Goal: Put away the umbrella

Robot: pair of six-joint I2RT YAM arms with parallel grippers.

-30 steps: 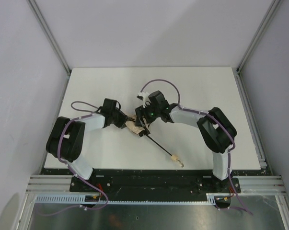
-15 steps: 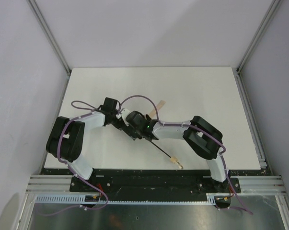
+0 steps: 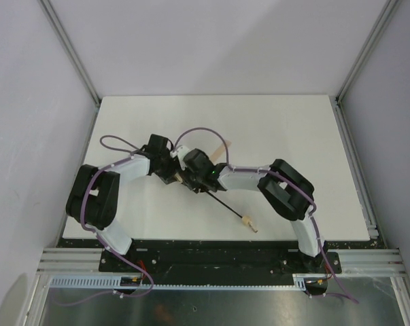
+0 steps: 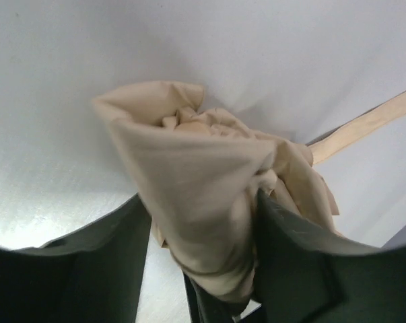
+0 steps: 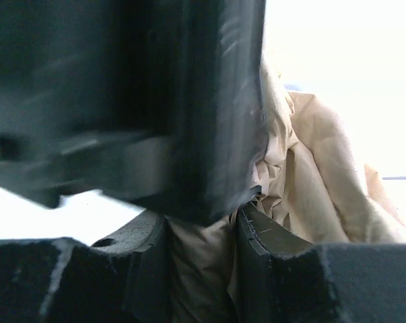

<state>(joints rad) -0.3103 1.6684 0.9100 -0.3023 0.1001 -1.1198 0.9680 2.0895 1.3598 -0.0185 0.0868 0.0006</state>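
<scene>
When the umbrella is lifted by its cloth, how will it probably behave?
The umbrella canopy looks crumpled, so it probably gives and slips. The thin shaft likely stays stiff, and the handle end may swing down.

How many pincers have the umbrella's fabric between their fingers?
2. The left pincer has the umbrella's bunched fabric between its fingers; the right pincer, close beside it, also does.

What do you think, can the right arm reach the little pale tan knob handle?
Probably yes: the knob handle lies uncovered on the white table, but the right gripper is pinching the tan fabric canopy.
</scene>
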